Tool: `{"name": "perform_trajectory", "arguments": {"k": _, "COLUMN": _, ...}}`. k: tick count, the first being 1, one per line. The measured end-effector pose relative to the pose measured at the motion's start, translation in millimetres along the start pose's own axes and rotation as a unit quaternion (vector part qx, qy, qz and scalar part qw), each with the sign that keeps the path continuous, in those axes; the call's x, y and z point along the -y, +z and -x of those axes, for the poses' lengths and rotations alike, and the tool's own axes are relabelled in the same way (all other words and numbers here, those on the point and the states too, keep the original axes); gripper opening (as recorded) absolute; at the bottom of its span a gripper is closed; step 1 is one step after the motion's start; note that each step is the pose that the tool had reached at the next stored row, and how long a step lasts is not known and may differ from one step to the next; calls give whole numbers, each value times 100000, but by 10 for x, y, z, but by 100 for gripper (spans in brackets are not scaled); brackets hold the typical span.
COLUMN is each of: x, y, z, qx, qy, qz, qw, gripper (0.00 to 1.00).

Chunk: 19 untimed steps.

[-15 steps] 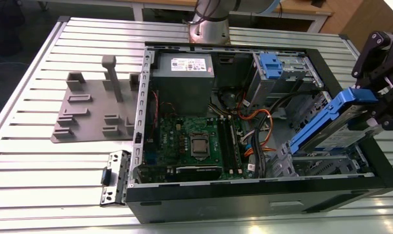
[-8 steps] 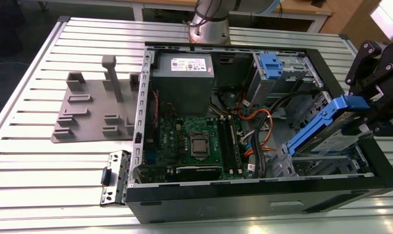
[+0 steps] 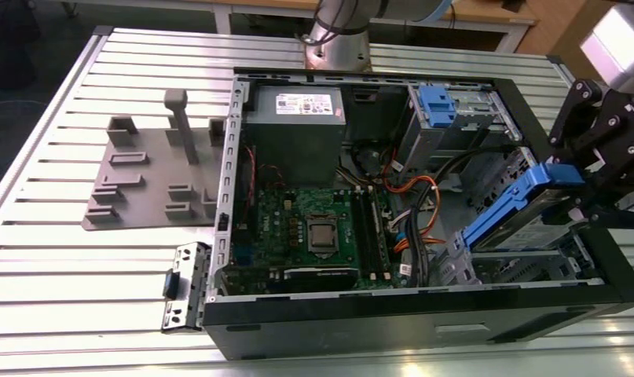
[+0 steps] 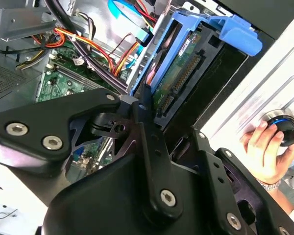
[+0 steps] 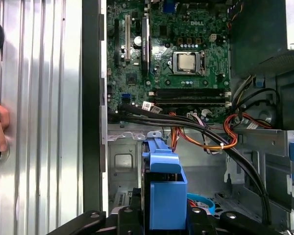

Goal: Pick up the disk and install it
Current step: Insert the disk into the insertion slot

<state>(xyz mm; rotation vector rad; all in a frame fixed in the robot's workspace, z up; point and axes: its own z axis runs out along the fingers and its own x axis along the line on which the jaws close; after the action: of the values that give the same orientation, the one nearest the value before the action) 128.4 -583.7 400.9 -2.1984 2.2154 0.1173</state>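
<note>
my pincer is pinched on the disk, gripping its blue frame, and holds it tilted over the open computer case, at the exterior view's right side of the case. the disk's underside and connector edge face the second wrist view. below it lie orange and black cables, then the green board. a person's hand rests on a knob on the ribbed table.

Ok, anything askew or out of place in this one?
Yes: the disk sits tilted at the case's drive bay, one end raised in the gripper, not seated flat. A person's hand also rests on a knob on the table beside the case.
</note>
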Motion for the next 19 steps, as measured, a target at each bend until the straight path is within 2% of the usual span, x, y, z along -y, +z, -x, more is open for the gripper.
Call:
{"name": "perform_trajectory", "arguments": {"k": 6, "x": 4, "y": 99, "z": -6, "qx": 2, "qy": -1, "qz": 1, "qw": 100000, "gripper": 36}}
{"name": "perform_trajectory", "arguments": {"k": 12, "x": 4, "y": 101, "z": -7, "qx": -9, "qy": 0, "qz": -3, "qw": 100000, "gripper": 36}}
{"name": "perform_trajectory", "arguments": {"k": 14, "x": 4, "y": 102, "z": -7, "qx": -10, "qy": 1, "qz": 1, "qw": 100000, "gripper": 37}}
{"name": "perform_trajectory", "arguments": {"k": 15, "x": 4, "y": 101, "z": -7, "qx": -14, "qy": 1, "qz": -1, "qw": 100000, "gripper": 44}}
{"name": "perform_trajectory", "arguments": {"k": 19, "x": 4, "y": 104, "z": -7, "qx": -5, "qy": 0, "qz": 1, "qw": 100000, "gripper": 44}}
